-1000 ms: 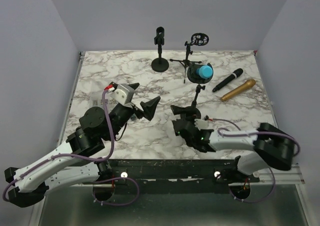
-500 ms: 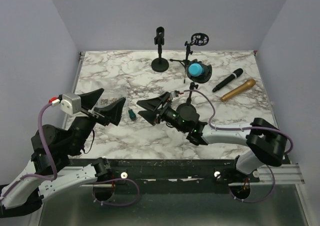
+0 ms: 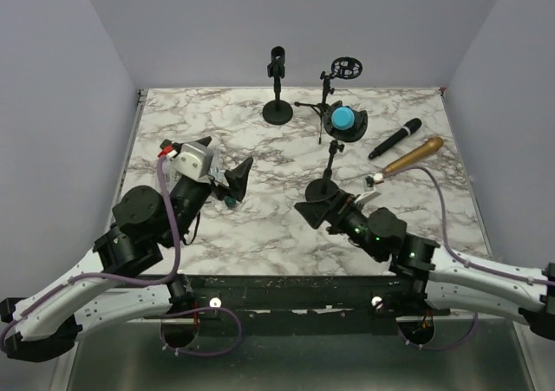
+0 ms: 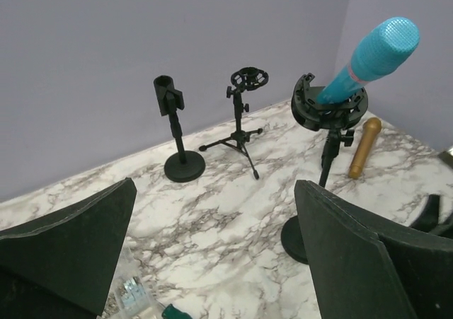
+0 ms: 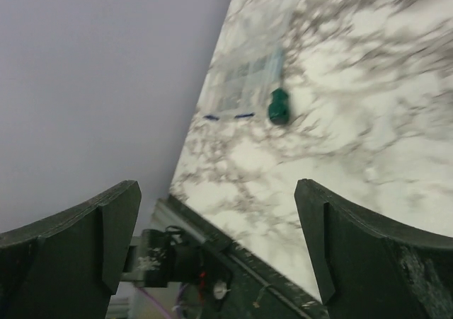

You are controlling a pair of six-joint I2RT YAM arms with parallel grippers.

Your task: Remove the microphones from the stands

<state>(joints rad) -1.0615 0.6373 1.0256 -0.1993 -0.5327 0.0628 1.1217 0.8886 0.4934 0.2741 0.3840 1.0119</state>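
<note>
**Approach stage, nothing gripped**

Blue microphone (image 4: 374, 49) tilted in the cradle of the stand (image 4: 327, 153), mid counter (image 3: 260, 226). Jaws wide on left gripper (image 3: 224, 161), aimed at the stand from well apart; wide on right gripper (image 3: 328, 211) too, near the stand's base. Next, probably: close on the microphone's handle, lift along its tilt.

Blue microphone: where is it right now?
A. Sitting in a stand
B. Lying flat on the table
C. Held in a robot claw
A: the blue microphone pokes up at a slant out of the ring on top of its stand.
</note>
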